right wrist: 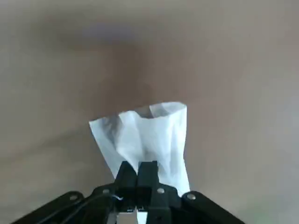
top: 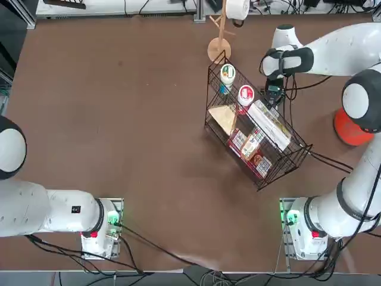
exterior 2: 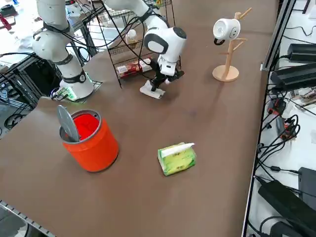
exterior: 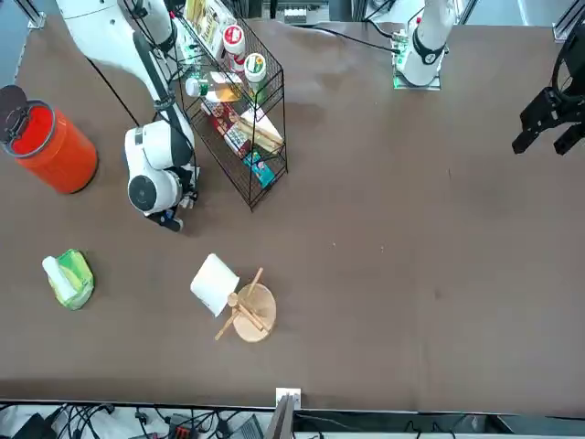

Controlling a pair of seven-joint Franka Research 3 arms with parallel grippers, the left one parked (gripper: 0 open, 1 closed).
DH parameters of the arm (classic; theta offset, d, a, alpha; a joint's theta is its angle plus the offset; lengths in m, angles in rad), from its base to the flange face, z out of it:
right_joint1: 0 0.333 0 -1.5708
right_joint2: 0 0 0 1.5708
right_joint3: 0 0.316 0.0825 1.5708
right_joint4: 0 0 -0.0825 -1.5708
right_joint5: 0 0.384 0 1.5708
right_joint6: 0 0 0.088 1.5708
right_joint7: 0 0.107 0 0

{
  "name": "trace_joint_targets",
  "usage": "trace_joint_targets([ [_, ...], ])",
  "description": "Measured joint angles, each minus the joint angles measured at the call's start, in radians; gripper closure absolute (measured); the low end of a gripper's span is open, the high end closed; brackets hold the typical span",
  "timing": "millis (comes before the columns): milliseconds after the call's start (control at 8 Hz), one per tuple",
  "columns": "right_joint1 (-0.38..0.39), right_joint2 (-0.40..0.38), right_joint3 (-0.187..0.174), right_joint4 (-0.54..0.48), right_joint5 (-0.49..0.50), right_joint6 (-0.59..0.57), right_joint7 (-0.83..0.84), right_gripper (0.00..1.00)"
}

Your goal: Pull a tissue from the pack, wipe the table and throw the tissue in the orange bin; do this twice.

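The right gripper (right wrist: 137,171) is clamped on a white tissue (exterior 2: 151,91) and presses it on the table (exterior 2: 207,123), just beside the black wire rack (exterior 2: 129,54). The pack (exterior 2: 177,158) lies near the orange bin (exterior 2: 91,140).

The right claw (right wrist: 137,171) pinches a white tissue (right wrist: 145,135) against the brown table (right wrist: 243,84).
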Motion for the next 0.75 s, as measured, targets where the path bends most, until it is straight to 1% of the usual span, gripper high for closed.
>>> trace_joint_targets([
  [500, 0.0, 0.036, -0.004, 0.047, -0.003, 0.003, 0.0, 0.99],
  [750, -0.003, 0.039, -0.005, 0.055, -0.034, 0.003, 0.0, 0.99],
])
